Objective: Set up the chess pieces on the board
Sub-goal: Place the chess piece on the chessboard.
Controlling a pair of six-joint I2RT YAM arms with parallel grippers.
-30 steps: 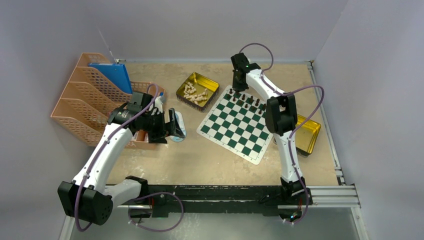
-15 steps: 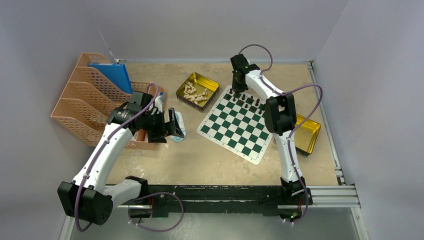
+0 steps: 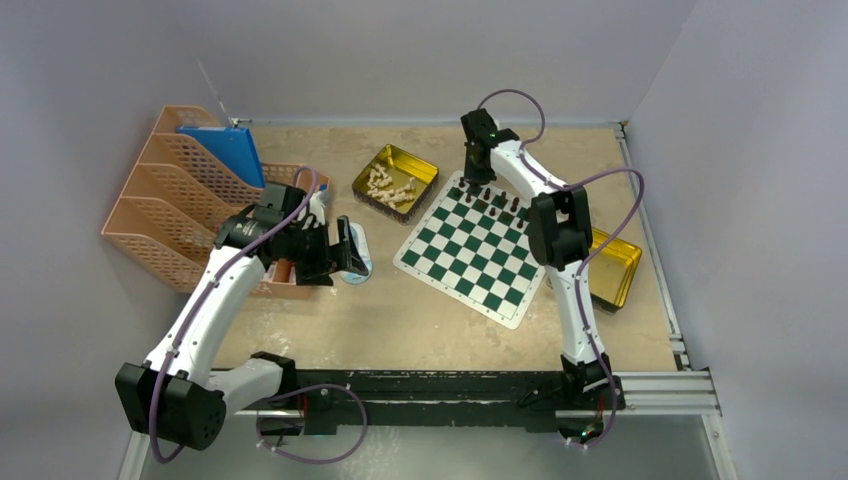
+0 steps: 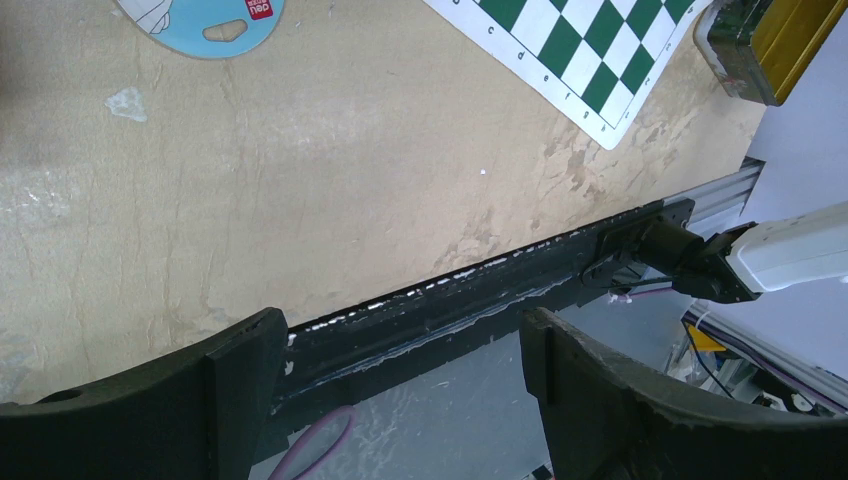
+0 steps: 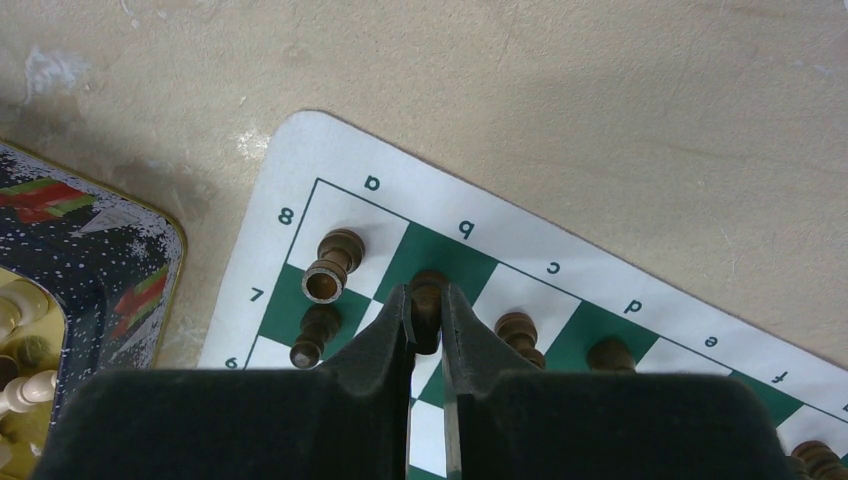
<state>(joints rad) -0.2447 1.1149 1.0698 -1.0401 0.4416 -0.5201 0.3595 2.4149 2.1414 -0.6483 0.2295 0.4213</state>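
Note:
The green and white board (image 3: pixel 478 248) lies right of centre; its far corner shows in the right wrist view (image 5: pixel 300 160). Several dark brown pieces (image 3: pixel 497 205) stand along its far edge. My right gripper (image 5: pixel 428 318) is shut on a dark brown piece (image 5: pixel 428 295) over the b8 square. A dark rook (image 5: pixel 333 264) and a pawn (image 5: pixel 313 334) stand just left of it, more dark pieces (image 5: pixel 520 335) to the right. My left gripper (image 4: pixel 400 380) is open and empty, held above the table's left side, beside the file rack in the top view (image 3: pixel 345 250). Pale beige pieces (image 3: pixel 390 185) lie in a gold tin.
A gold tin (image 3: pixel 395 178) sits left of the board's far corner, another gold tin (image 3: pixel 615 268) at its right. A peach file rack (image 3: pixel 170 200) with a blue folder (image 3: pixel 225 150) stands far left. A long blue-and-white package (image 4: pixel 200 20) lies by the left gripper.
My right gripper has shifted slightly lower over the board's far corner with the piece in it. The left arm has not moved.

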